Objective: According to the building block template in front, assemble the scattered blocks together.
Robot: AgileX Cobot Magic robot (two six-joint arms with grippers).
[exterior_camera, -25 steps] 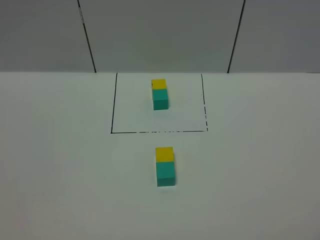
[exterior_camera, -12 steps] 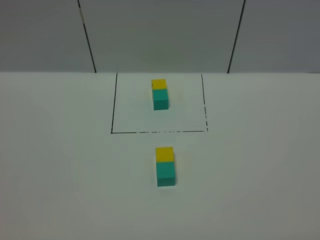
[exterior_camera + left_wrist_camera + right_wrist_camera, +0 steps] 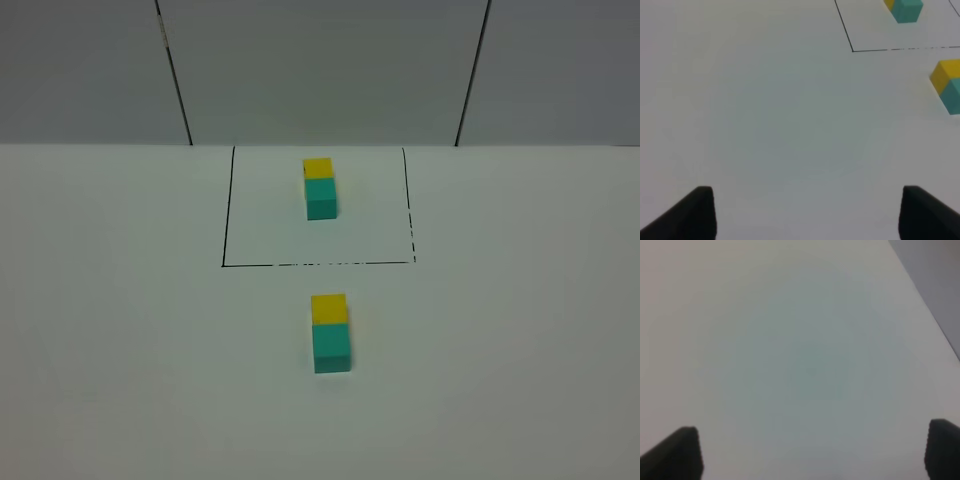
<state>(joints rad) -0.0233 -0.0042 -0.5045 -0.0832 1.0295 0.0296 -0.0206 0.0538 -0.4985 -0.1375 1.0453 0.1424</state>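
Observation:
The building block template, a yellow cube joined to a teal cube, sits inside a thin black drawn rectangle at the back of the table. In front of the rectangle lie the scattered blocks: a yellow cube touching a teal cube, in line like the template. Neither gripper shows in the high view. The left wrist view shows my left gripper open over bare table, with the yellow cube and teal cube off to one side. My right gripper is open over bare table.
The white table ends at a grey panelled wall at the back. The right wrist view shows the table's edge with grey beyond it.

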